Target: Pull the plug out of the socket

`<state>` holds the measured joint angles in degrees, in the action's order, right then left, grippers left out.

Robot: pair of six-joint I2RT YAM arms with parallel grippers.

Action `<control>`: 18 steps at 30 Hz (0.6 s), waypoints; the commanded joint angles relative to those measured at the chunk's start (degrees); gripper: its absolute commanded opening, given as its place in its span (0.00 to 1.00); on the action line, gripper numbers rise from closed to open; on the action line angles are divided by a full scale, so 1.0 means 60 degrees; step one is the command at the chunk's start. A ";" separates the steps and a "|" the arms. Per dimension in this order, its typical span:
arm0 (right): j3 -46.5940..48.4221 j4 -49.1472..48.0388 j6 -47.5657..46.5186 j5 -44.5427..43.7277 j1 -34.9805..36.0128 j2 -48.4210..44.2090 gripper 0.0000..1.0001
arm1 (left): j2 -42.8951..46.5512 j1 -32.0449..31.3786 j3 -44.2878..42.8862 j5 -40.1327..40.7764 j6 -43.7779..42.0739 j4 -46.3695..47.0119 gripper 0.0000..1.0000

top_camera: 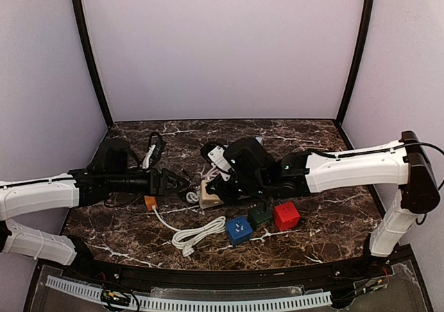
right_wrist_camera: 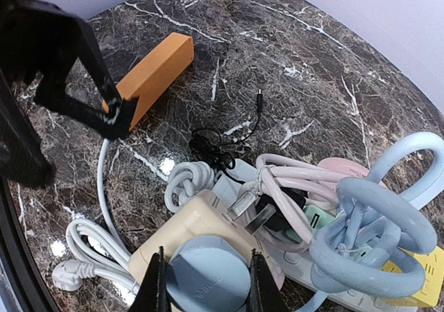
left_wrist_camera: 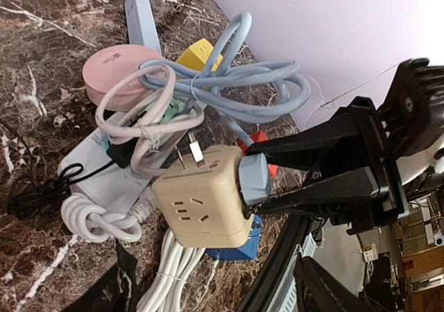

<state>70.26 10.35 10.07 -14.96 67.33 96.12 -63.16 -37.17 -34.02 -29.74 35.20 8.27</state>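
While my right gripper (left_wrist_camera: 262, 177) clamps both fingers around the blue-grey plug (right_wrist_camera: 208, 270), that plug sits seated in one face of the beige socket cube (right_wrist_camera: 184, 225), low in the middle of the right wrist frame. Just right of the cube lie a white power strip (left_wrist_camera: 97, 177) and a knot of pale blue cable (right_wrist_camera: 374, 222) on the marble table (top_camera: 312, 159). In the top view the cube is near centre, with a blue cube (top_camera: 238, 229), a green cube (top_camera: 260, 216) and a red cube (top_camera: 286, 215) to its lower right. My left gripper (top_camera: 183, 183) hovers just left of the socket cube, near the orange block (right_wrist_camera: 154, 73); whether its jaws stand wide or narrow I cannot tell.
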 commanded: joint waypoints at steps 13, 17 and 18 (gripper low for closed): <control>0.0039 -0.2569 0.0607 -0.0042 -0.0106 -0.0595 0.00 | -0.2007 -0.0731 -0.0526 -0.1200 0.0398 0.0921 0.72; 0.0064 -0.2678 0.0614 0.0071 -0.0112 -0.0631 0.00 | -0.2525 -0.0738 -0.0553 -0.1505 0.0652 0.1249 0.70; 0.0078 -0.2690 0.0608 0.0107 -0.0112 -0.0645 0.00 | -0.2606 -0.0736 -0.0554 -0.1592 0.0696 0.1376 0.69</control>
<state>69.17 6.52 12.49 -14.57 66.96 96.12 -76.66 -41.17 -35.99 -36.34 37.65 13.15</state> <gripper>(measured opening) 0.179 0.700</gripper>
